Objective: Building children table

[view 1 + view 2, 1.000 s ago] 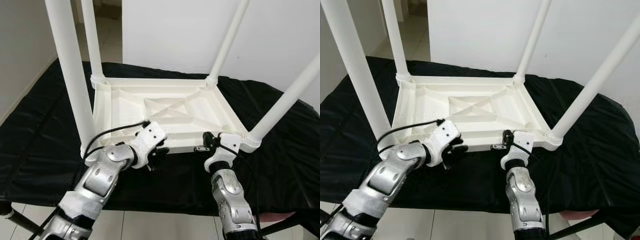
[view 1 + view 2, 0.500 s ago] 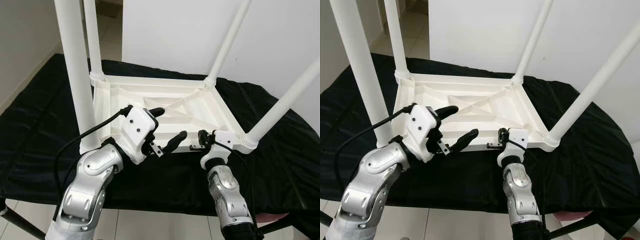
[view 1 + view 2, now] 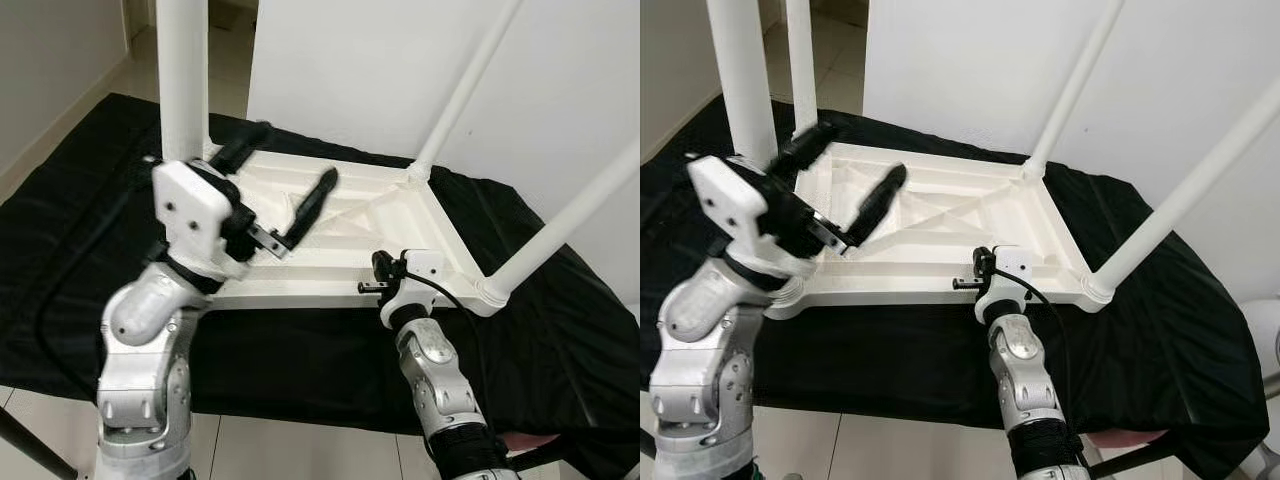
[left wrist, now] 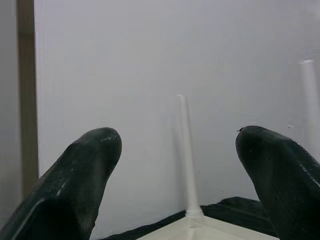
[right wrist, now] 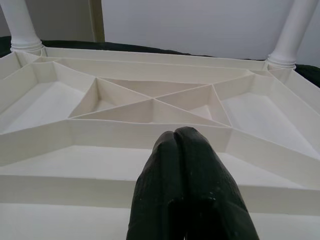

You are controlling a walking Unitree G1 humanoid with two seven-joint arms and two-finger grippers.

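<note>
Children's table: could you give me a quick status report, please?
Left gripper open, raised above the upturned table. Right gripper shut, at the table's near edge. All four legs upright, tabletop on black cloth. Nothing in the way.

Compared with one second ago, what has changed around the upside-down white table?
The left gripper has risen from the table's near edge, with its fingers spread open and holding nothing, and now hangs above the upturned white children's table. The right gripper stayed shut at the near edge. The table keeps its place on the black cloth.
</note>
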